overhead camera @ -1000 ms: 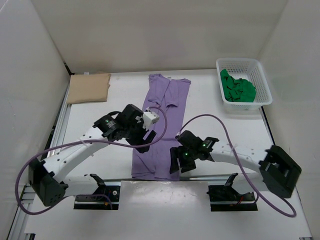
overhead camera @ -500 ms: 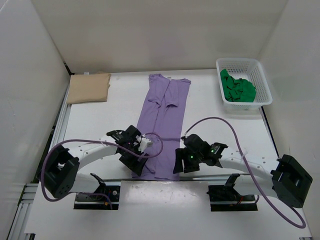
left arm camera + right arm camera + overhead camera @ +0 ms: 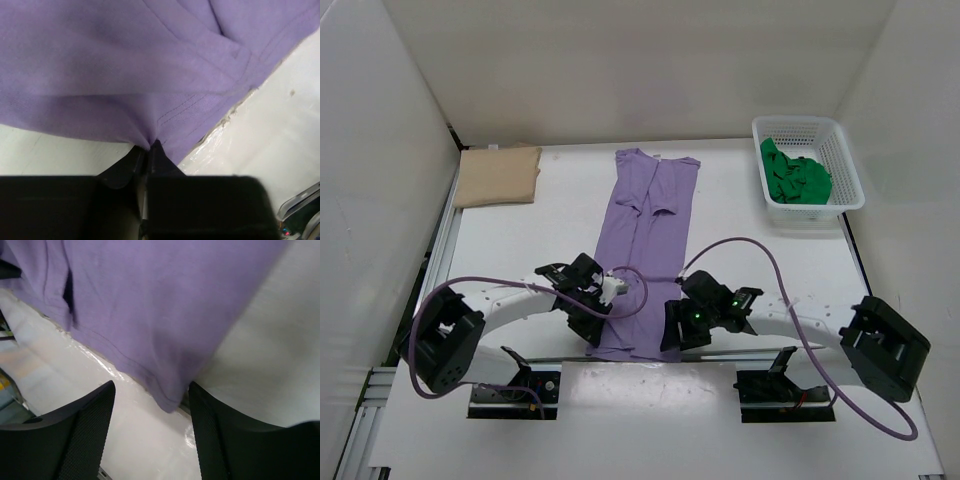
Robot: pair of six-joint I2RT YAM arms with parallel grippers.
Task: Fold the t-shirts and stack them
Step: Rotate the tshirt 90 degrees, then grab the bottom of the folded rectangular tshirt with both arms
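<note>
Your left pincer (image 3: 150, 149) has just snapped shut on the near hem of the purple shirt (image 3: 645, 240), which lies as a long strip on the desk (image 3: 510, 240). Your right pincer (image 3: 150, 397) is open astride the other near corner — it likely needs to close before you fold.

This is a robot lab's test cell, not a home. A white tabletop (image 3: 520, 240) is boxed in by plain white panels (image 3: 620, 70). A left arm (image 3: 505, 300) and a right arm (image 3: 800, 322) are bolted at its near edge, trailing purple cables (image 3: 750, 241). A bare metal rail (image 3: 438, 255) runs along its left side.
</note>
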